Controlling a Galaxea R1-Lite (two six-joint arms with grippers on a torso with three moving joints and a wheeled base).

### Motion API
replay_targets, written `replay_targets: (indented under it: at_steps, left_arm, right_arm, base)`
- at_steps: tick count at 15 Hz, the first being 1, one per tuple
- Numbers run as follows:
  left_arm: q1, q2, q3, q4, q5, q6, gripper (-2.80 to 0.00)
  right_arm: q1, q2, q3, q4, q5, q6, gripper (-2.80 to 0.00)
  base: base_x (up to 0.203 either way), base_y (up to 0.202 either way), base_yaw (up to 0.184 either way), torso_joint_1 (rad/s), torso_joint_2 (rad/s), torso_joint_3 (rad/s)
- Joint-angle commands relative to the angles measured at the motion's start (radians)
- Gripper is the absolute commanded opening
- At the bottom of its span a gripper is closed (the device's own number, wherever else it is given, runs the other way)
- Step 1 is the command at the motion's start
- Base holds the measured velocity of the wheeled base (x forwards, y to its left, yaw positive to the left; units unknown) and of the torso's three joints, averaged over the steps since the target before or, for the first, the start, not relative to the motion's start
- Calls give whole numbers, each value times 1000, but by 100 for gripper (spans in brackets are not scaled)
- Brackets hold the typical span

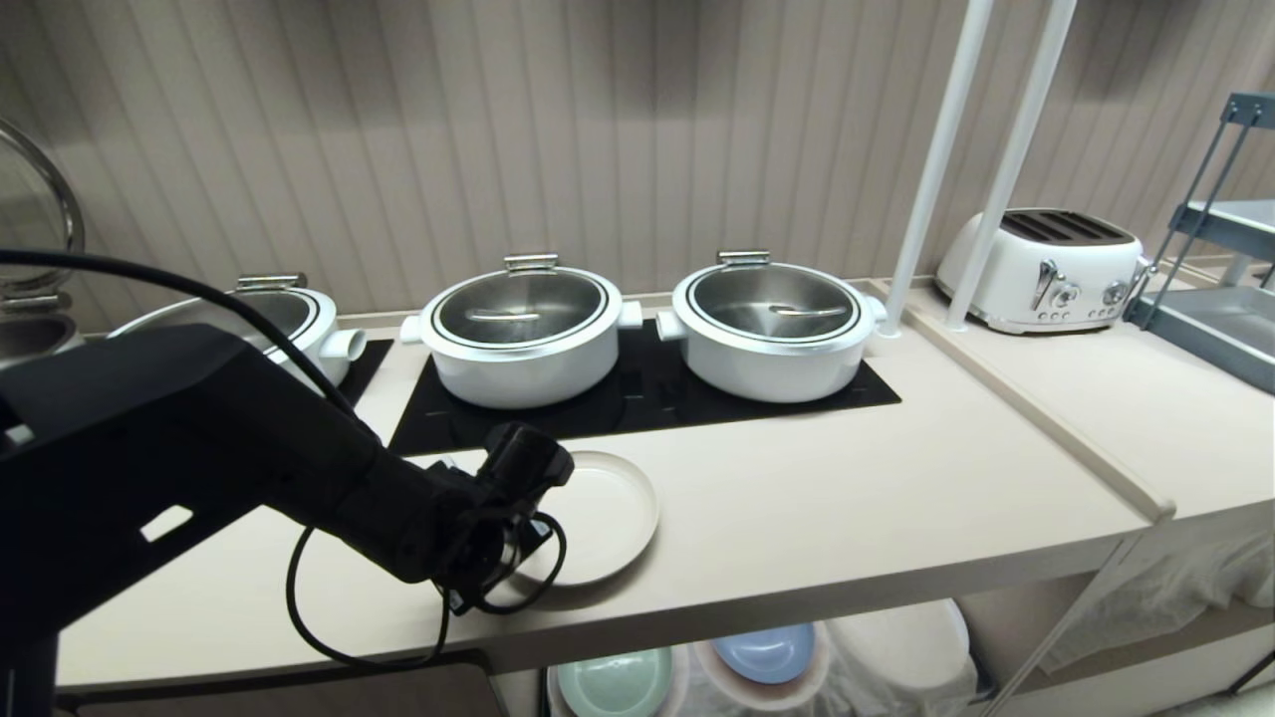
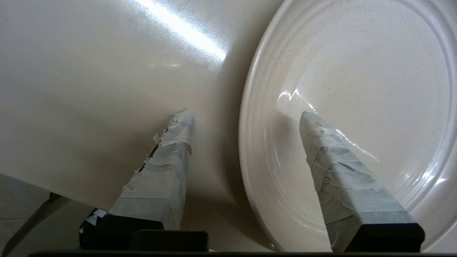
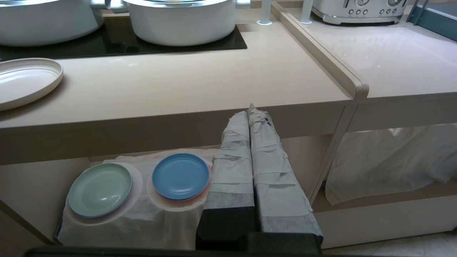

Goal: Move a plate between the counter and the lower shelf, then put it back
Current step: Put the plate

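My left gripper point(image 2: 246, 114) hangs over the left rim of the round matte cream plate point(image 1: 608, 513), its 2 tape-wrapped fingers point(image 2: 160, 167) spread and released, 1 above the plate's inside, the other above the bare worktop beside the rim. The plate lies flat on the long pale beige counter point(image 1: 847, 498), near its rounded front edge, just in front of the black glass hob panel point(image 1: 637, 398) carrying 2 white lidded pots point(image 1: 523, 334). My right gripper point(image 3: 250, 109) sits parked above worktop height before the counter's front edge, fingers pressed together on nothing. Below, the lit beige lower shelf point(image 3: 32, 182) shows a mint-green plate point(image 3: 100, 189) and a blue plate point(image 3: 180, 175) on white-cloth-draped stacks. A white toaster point(image 1: 1046, 269) stands toward the far right corner.
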Motion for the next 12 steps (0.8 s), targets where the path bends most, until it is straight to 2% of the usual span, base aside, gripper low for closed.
replay_targets:
  at_steps: [1,12]
  left_arm:
    - [2,-10,0,-1,3,-5,0]
    - [4,-186,10,64,5,4,0]
  right_arm:
    - [0,0,0,0,0,0,-280]
    - [0,0,0,0,0,0,-280]
  base:
    - [0,0,0,0,0,0]
    - [0,0,0,0,0,0]
